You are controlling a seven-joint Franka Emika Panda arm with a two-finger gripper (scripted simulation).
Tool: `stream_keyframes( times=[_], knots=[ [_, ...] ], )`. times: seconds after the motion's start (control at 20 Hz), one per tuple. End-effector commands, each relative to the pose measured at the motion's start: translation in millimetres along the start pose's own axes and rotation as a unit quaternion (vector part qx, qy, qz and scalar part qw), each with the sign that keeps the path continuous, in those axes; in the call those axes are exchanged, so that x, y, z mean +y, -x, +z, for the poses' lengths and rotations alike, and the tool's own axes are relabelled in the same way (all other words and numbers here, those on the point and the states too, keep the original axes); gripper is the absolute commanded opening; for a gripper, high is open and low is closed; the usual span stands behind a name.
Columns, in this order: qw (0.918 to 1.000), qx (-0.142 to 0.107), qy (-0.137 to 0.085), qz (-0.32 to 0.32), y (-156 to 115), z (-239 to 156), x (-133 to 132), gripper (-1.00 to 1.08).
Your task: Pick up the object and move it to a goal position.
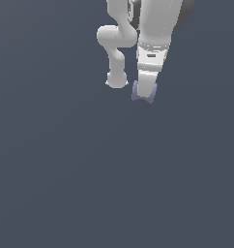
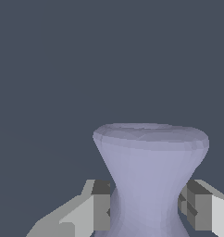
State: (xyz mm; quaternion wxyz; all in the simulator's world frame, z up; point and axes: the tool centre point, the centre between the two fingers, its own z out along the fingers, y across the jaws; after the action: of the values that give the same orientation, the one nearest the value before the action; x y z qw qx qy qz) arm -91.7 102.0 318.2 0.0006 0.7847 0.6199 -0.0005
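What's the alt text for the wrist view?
A pale lavender hourglass-shaped object fills the lower middle of the frame, its pinched waist sitting between the two grey-tipped fingers of the pincer, one on each side. Behind it there is only a plain dark grey-blue background.

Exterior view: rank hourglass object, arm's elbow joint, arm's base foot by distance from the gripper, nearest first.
1. Hourglass object: at the gripper, between its fingers.
2. Base foot: toward the exterior view's left.
3. Elbow joint: higher up, left.
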Motion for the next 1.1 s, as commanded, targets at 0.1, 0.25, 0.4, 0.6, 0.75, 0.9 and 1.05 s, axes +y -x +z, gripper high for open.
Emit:
stream_keyframes(
  times=[0.1,0.25,0.4,0.6,0.75,0.9,1.05],
  knots=[
    [1.0000,0.000,-0.001,0.000,-16,-48,-17,-1.00],
    [1.0000,0.000,-0.001,0.000,-26,-78,-27,-1.00],
    [1.0000,0.000,0.000,0.000,-35,-104,-35,-1.00],
    [1.0000,0.000,0.000,0.001,-44,-131,-42,-1.00],
    [1.0000,0.001,0.000,0.002,-49,-147,-46,-1.00],
    [1.0000,0.001,0.000,0.002,-53,-157,-49,-1.00],
    [1.0000,0.001,0.000,0.002,-55,-163,-50,-1.00]
  ],
)
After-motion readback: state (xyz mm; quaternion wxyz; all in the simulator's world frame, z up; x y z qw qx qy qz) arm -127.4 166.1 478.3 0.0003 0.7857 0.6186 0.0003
